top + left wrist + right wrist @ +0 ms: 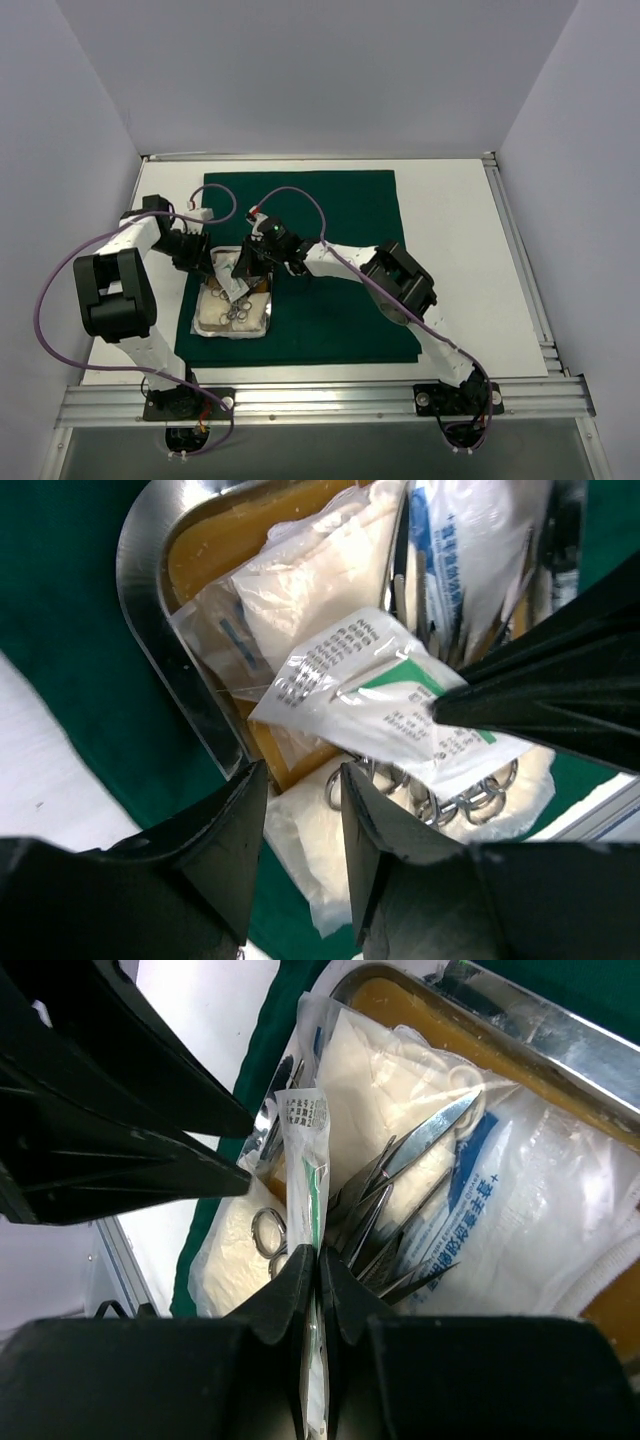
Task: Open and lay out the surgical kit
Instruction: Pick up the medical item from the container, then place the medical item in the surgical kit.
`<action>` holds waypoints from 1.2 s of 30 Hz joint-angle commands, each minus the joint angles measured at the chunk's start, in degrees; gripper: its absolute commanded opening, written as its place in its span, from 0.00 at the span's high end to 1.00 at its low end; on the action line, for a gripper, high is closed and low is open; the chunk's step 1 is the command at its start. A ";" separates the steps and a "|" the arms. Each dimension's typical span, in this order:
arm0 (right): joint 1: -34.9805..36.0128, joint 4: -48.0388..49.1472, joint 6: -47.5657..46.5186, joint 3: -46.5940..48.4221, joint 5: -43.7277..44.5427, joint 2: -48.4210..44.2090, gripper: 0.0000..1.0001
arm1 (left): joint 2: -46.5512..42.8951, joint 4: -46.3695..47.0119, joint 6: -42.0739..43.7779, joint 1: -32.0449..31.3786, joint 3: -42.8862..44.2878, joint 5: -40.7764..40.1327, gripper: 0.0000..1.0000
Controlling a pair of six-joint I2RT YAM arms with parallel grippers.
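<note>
The surgical kit lies open on the dark green cloth (330, 210). Its steel tray (150, 620) has a tan liner (210, 550) and holds white gauze packets (320, 580) and steel scissors and forceps (420, 1150). Their ring handles (470, 800) point toward the tray's near end. My right gripper (319, 1260) is shut on a thin white packet with green print (308, 1150), lifted above the instruments. My left gripper (303, 780) hovers open over the tray's left rim, with nothing between its fingers and another gauze packet (310, 850) below them.
Both grippers crowd over the tray (266, 312) at the cloth's near left, fingertips close together. The bare white table (450, 240) lies right of the cloth and in a strip to its left. Grey walls and a metal rail (320, 400) bound the table.
</note>
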 commanded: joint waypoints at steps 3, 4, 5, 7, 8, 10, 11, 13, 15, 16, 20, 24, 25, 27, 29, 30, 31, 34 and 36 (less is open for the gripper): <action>-1.67 -2.43 -1.45 -0.05 -0.61 -6.69 1.00 | -4.66 -5.99 3.12 3.24 6.19 4.51 0.53; -1.93 -2.78 -1.45 0.12 -0.78 -6.69 1.00 | -4.74 -6.09 3.38 3.59 6.54 4.51 0.53; -2.11 -3.13 -1.62 0.56 -0.87 -6.78 1.00 | -4.75 -6.26 3.56 4.29 6.72 4.43 0.53; -2.90 -3.66 -1.71 0.92 -1.22 -6.87 1.00 | -4.57 -6.61 3.64 4.83 6.89 4.16 0.53; -3.16 -3.75 -1.89 1.09 -1.31 -6.96 1.00 | -4.48 -6.79 3.82 4.92 6.98 3.99 0.53; -4.21 -3.75 -1.89 1.01 -1.40 -7.83 1.00 | -4.48 -7.05 4.08 5.09 6.90 3.37 0.53; -4.83 -3.49 -1.80 0.40 -1.05 -8.97 1.00 | -4.57 -7.14 4.08 5.18 6.81 3.11 0.53; -7.19 -1.56 -1.45 -1.10 0.35 -10.73 1.00 | -4.57 -7.40 4.17 5.35 6.98 2.76 0.53; -9.66 0.11 -1.19 -3.81 1.41 -13.63 1.00 | -4.66 -7.76 4.17 5.44 7.25 2.76 0.53; -12.71 1.43 -1.27 -4.70 2.19 -14.33 1.00 | -4.66 -7.84 4.17 5.44 7.33 2.67 0.53; -20.71 3.72 -2.07 -8.13 7.81 -15.49 1.00 | -4.92 -6.71 3.65 5.44 6.99 2.49 0.53; -26.62 9.67 1.88 -9.63 5.82 -11.27 1.00 | -4.05 -6.70 2.77 5.44 6.55 3.46 0.53; -27.33 10.40 2.50 -9.80 5.72 -10.39 1.00 | -3.87 -6.53 2.68 5.44 6.54 3.46 0.53; -28.30 11.28 3.12 -9.54 7.37 -8.19 1.00 | -2.91 -5.83 2.07 5.44 6.63 2.84 0.53; -28.65 12.59 4.60 -9.63 8.09 -6.35 1.00 | -2.20 -5.82 1.71 5.44 7.25 2.75 0.53; -29.00 14.52 5.22 -9.89 8.44 -5.65 1.00 | -1.76 -5.91 1.54 5.44 7.42 3.02 0.53; -29.09 14.80 5.66 -9.98 8.53 -5.03 1.00 | -1.67 -5.91 1.54 5.44 7.51 3.02 0.53; -29.53 12.78 5.76 -9.02 8.97 -2.05 1.00 | -1.58 -6.00 1.45 5.27 7.51 3.02 0.53; -29.79 11.21 4.62 -8.66 8.97 -1.51 1.00 | -1.76 -6.35 1.54 5.01 7.42 2.93 0.53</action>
